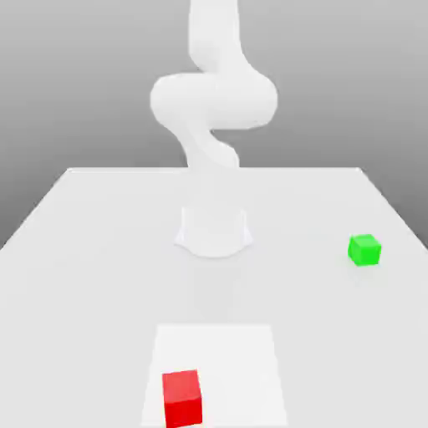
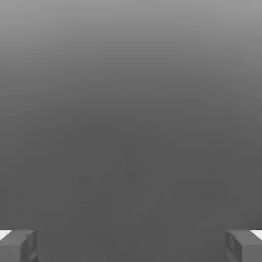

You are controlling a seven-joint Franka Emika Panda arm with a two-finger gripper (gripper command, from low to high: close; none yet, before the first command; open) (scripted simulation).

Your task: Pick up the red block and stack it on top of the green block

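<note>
The red block sits on the table near the front edge, a little toward the exterior view's left of centre. Further back, at the exterior view's right, the green block rests on the table, well apart from the red one. In the hand view my gripper is open: its two grey fingertips stand wide apart with nothing between them, against a plain grey background. Neither block lies between the fingers.
The arm's white base stands at mid-table, behind the red block, and its links rise above it. The white table stretches wide on both sides. A paler square patch lies under the red block.
</note>
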